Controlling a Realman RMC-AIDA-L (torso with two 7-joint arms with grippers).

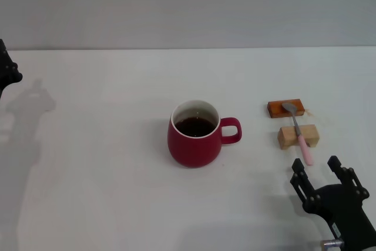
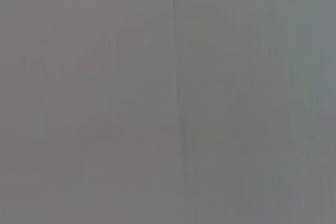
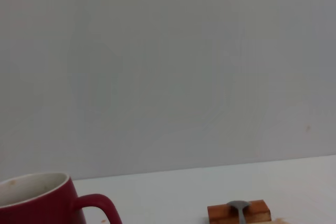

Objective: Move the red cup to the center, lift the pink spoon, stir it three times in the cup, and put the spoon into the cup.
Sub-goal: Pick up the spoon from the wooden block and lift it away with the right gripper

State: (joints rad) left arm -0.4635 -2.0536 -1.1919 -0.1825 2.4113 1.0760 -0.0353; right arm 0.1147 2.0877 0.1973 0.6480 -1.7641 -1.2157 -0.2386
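The red cup stands near the middle of the white table, handle pointing right, with dark liquid inside. It also shows in the right wrist view. The pink spoon lies across two small wooden blocks to the cup's right, its grey bowl on the far reddish block and its pink handle over the near pale block. Its bowl shows in the right wrist view. My right gripper is open, just in front of the spoon's handle end, empty. My left gripper is at the far left edge.
The white table runs back to a grey wall. The left wrist view shows only a plain grey surface.
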